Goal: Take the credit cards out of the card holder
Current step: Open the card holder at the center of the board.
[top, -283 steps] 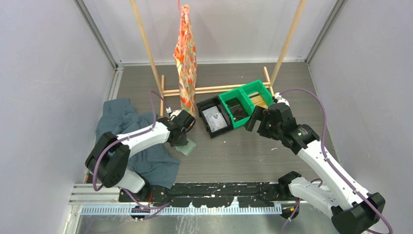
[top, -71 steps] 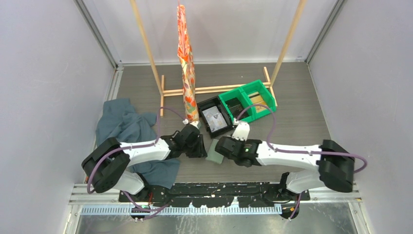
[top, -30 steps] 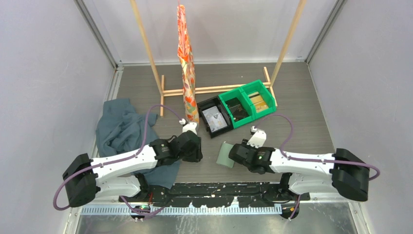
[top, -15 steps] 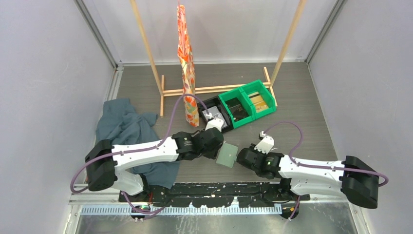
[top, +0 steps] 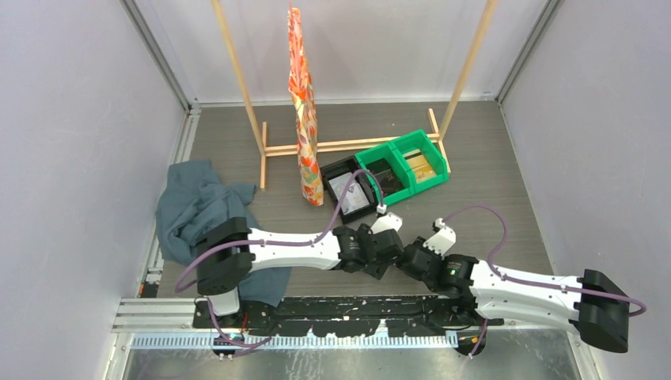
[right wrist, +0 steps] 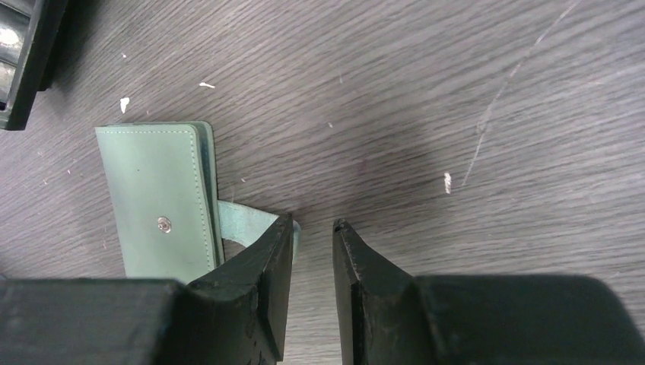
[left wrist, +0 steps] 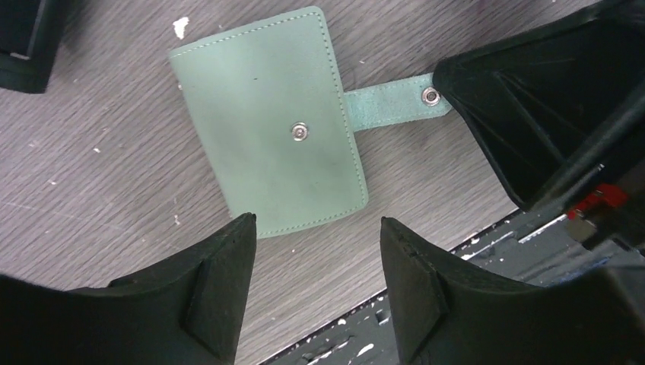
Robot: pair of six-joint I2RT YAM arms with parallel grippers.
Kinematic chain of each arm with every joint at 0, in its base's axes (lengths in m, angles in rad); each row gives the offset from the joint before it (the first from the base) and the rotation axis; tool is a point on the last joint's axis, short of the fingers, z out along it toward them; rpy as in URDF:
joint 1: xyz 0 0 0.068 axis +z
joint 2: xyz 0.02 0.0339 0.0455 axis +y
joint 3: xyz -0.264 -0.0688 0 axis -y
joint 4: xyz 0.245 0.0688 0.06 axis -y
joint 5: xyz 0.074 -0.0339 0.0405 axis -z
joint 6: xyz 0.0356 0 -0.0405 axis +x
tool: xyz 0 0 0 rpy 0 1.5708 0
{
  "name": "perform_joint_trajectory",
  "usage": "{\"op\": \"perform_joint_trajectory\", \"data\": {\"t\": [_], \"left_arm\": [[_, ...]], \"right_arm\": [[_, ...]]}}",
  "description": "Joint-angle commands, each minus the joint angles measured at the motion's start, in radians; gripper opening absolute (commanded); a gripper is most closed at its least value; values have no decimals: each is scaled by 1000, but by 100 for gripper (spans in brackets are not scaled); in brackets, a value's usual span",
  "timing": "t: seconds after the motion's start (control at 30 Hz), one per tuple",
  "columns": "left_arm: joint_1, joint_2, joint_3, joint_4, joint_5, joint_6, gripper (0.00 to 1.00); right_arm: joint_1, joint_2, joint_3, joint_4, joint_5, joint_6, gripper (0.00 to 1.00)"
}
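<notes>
The card holder (left wrist: 266,129) lies closed and flat on the wooden table, a sage-green wallet with a snap in the middle of its face. Its strap (left wrist: 388,99) stretches out to the right. In the right wrist view the card holder (right wrist: 156,198) lies left of my fingers. My left gripper (left wrist: 316,220) hangs open just short of its near edge, holding nothing. My right gripper (right wrist: 312,220) stands with its jaws a narrow gap apart, bare table between them, and one finger (right wrist: 262,266) resting over the strap's end (right wrist: 243,224). The credit cards are hidden. In the top view both grippers cover the holder.
Two green bins (top: 403,166) and a black bin (top: 348,194) stand just behind the grippers. A dark teal cloth (top: 202,214) lies at the left. A wooden rack (top: 340,145) with an orange patterned cloth (top: 305,119) stands at the back. The black base rail (top: 332,305) runs close in front.
My left arm has reached rightward until its gripper hangs over the holder, and its jaws have spread wider. My right gripper has come down toward the table, closing to a narrow gap by the strap.
</notes>
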Motion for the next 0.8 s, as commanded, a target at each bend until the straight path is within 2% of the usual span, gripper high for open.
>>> {"op": "perform_joint_trajectory", "data": {"t": [0.0, 0.23, 0.37, 0.53, 0.6, 0.77], "left_arm": [[-15, 43, 50, 13, -49, -20, 63], [-16, 79, 22, 111, -22, -17, 63], [-14, 131, 50, 111, -33, -11, 64], [-15, 191, 89, 74, -89, -12, 62], [-14, 200, 94, 61, -109, -19, 57], [-15, 185, 66, 85, -105, -35, 36]], "right_arm": [[-1, -103, -51, -5, -1, 64, 31], [-1, -363, -132, -75, 4, 127, 31], [-2, -436, -121, -177, 21, 129, 31], [-1, -460, -118, -203, 15, 121, 31], [-2, -452, -116, -200, 15, 121, 31], [-1, -434, -117, -178, 12, 118, 31]]}}
